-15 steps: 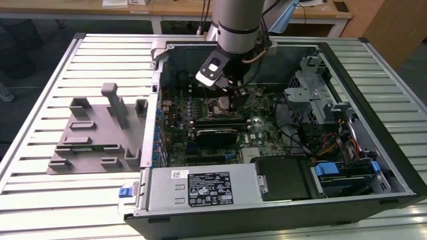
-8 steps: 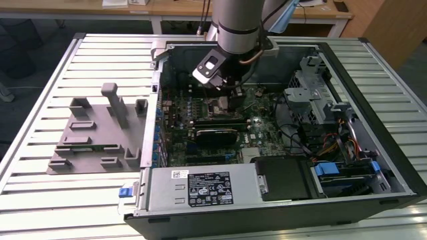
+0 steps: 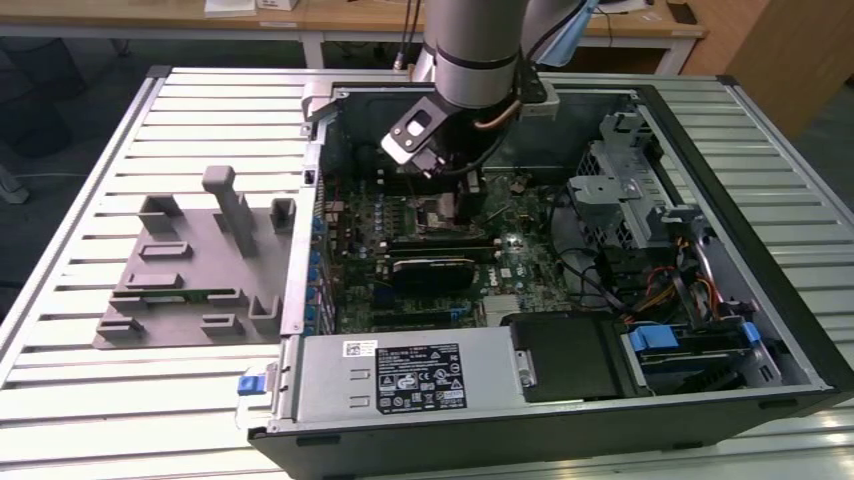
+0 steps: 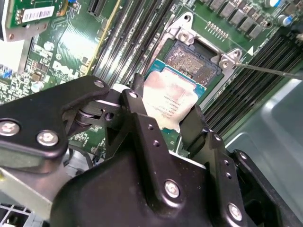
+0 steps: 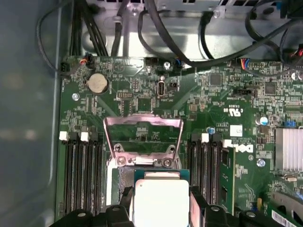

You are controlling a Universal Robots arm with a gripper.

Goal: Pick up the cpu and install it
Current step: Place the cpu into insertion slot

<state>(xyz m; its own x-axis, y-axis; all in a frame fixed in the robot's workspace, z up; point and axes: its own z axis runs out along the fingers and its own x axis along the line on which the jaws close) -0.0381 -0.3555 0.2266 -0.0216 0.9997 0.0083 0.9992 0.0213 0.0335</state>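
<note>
Upper centre of the exterior view, inside the computer case [image 3: 561,435] on the bench [image 3: 80,400], the hand [image 4: 166,109] pinches the cpu [image 5: 161,201] by two edges just above the open socket [image 4: 194,64] (retention frame [image 5: 142,125] raised). The pickup looks done; the chip appears not yet seated or latched.

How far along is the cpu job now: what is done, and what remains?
Done: the pick-up, since the gripper is shut on the cpu. In hand: the cpu hangs close over the open socket, with the socket's metal frame lifted. Left: the cpu does not look seated yet, and the metal frame is not closed.
</note>
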